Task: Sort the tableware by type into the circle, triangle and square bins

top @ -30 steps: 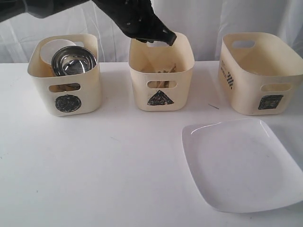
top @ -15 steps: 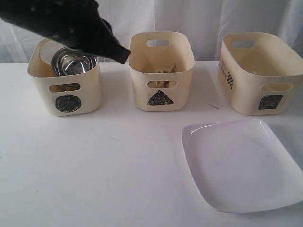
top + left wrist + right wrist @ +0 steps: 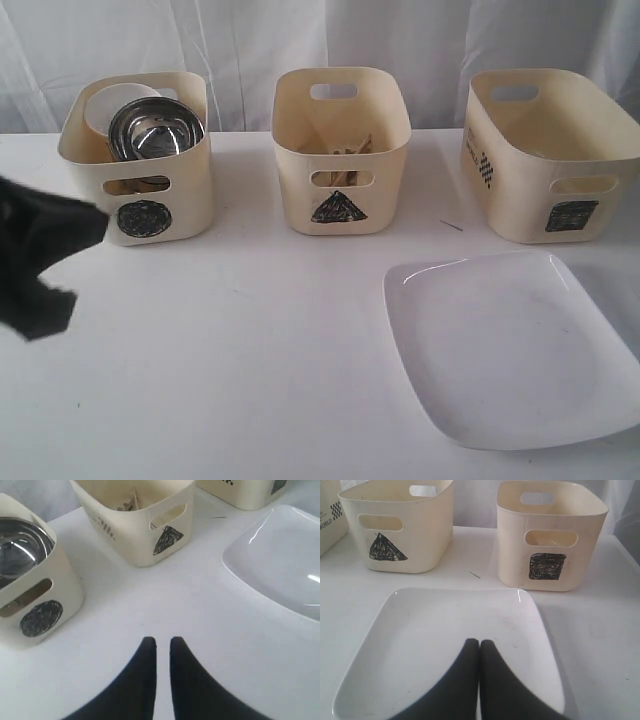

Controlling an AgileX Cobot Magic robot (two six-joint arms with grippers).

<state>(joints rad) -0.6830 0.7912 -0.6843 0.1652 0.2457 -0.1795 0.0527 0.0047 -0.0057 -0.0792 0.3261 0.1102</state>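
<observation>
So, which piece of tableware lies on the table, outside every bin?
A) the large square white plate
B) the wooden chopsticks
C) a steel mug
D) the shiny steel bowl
A: the large square white plate lies on the table before the square bin; the steel bowl sits in the circle bin, the chopsticks in the triangle bin.

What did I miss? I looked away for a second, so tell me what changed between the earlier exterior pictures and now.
The left gripper swung from above the back rim of the triangle bin, leftward past the circle bin, then down to the exterior view's left edge. Its jaws are almost closed, holding nothing. The square bin, steel bowl and white plate stayed put, as did both other bins.
</observation>
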